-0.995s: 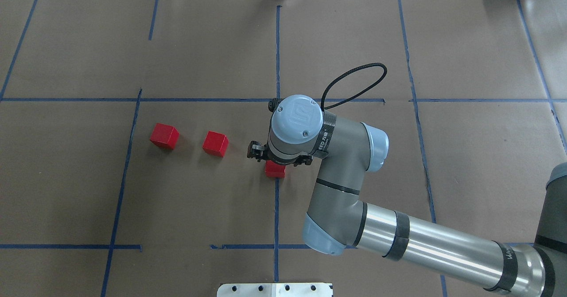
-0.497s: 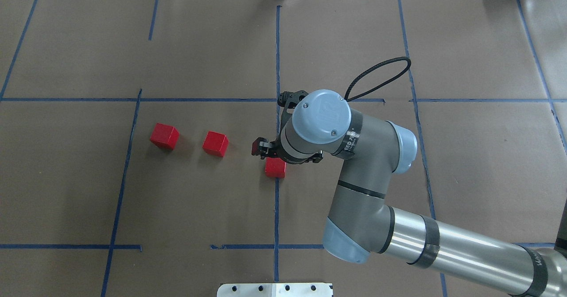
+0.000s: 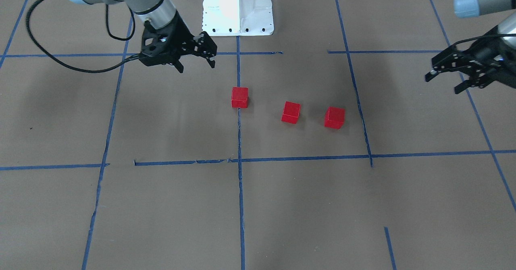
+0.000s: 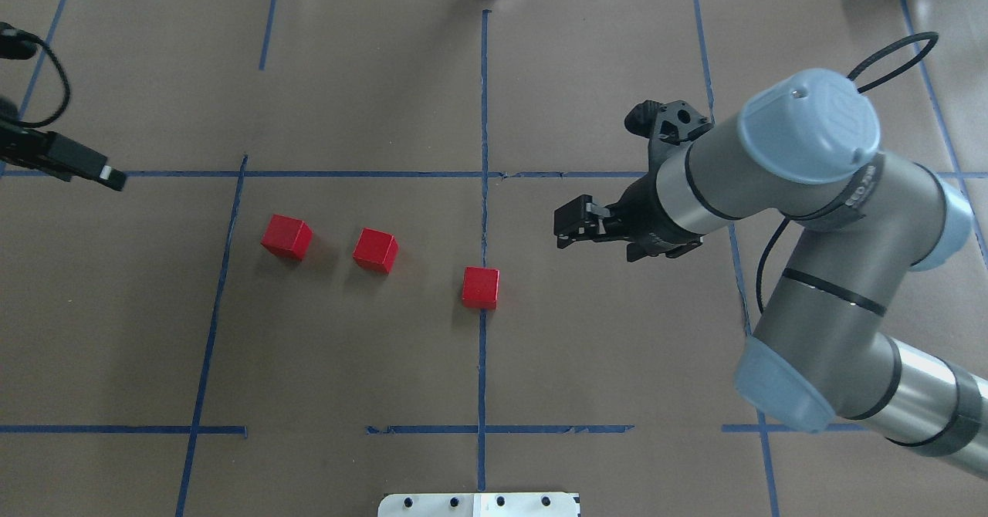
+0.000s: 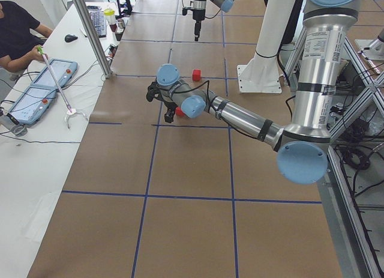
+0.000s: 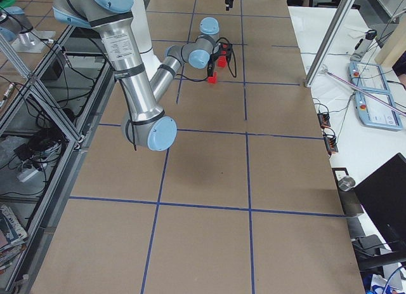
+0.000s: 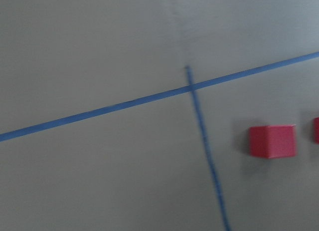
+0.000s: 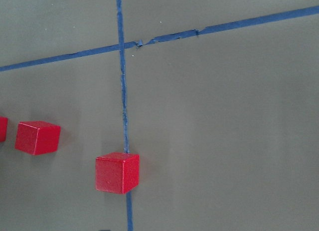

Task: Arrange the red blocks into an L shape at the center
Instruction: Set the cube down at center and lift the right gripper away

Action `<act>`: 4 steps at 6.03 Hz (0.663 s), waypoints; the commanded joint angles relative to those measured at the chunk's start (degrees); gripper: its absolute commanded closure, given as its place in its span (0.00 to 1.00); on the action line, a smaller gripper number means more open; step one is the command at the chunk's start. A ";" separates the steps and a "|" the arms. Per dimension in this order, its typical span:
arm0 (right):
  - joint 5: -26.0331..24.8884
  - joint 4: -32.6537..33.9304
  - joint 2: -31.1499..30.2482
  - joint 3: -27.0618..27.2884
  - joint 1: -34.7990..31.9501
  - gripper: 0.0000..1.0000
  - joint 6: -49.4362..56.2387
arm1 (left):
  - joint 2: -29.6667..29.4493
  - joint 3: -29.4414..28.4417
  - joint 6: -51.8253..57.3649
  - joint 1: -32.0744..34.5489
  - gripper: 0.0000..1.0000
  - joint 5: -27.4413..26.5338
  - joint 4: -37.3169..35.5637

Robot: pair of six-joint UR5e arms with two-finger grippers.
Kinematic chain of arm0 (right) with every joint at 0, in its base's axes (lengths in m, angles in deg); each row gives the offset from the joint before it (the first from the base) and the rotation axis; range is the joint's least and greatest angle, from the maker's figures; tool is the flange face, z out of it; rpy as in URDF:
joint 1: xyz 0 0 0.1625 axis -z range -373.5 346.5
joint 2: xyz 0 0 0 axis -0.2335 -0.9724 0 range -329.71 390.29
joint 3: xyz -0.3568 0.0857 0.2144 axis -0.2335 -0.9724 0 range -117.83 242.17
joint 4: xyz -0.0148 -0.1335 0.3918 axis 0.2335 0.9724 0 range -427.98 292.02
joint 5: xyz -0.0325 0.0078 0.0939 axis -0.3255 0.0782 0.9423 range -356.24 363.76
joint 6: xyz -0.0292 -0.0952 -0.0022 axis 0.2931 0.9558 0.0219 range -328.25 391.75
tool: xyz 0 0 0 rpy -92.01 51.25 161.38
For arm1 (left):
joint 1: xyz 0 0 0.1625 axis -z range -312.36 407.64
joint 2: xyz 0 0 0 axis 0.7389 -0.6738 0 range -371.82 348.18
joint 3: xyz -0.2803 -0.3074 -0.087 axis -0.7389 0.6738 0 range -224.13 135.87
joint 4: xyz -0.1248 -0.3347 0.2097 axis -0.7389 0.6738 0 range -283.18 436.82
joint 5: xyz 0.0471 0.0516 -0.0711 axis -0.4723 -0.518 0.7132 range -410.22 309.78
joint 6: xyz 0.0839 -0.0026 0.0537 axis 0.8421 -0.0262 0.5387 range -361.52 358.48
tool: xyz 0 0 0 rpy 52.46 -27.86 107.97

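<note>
Red block [image 4: 480, 287] sits alone on the blue line [image 4: 483, 100] at centre. The right gripper [image 3: 196, 65] has pulled away, open and empty (left gripper [image 3: 442, 84] likewise). The second block [image 4: 375, 250] and third block [image 4: 286, 237] lie apart, so the L is barely begun.

Plainly a robotics lab. Brown-paper tabletop [image 4: 347, 77] gridded with blue tape [image 4: 483, 100], white robot base [image 3: 238, 8] at top centre of the front-facing view. Seated operator [image 5: 17, 27] in the upper left of the left-side view, beside teach pendants [image 5: 51, 77], keyboard [image 5: 98, 23] and mouse [image 5: 71, 38]. Aluminium framing [image 6: 47, 98] and tangled cables [image 6: 35, 140] along the left edge of the right-side view, laptop [image 6: 382, 195] at its lower right.
</note>
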 commanded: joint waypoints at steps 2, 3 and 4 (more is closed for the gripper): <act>5.96 -0.59 -5.77 2.19 -4.19 0.00 4.79 | -11.95 -1.94 -16.27 -20.04 0.00 -17.48 -0.69; 6.05 -0.59 -5.94 2.27 -4.28 0.00 4.80 | -13.89 -3.61 -16.47 -23.31 0.00 -22.83 -0.87; 6.05 -0.59 -5.86 2.18 -4.28 0.00 4.80 | -16.00 -5.62 -16.65 -24.12 0.00 -24.01 -3.05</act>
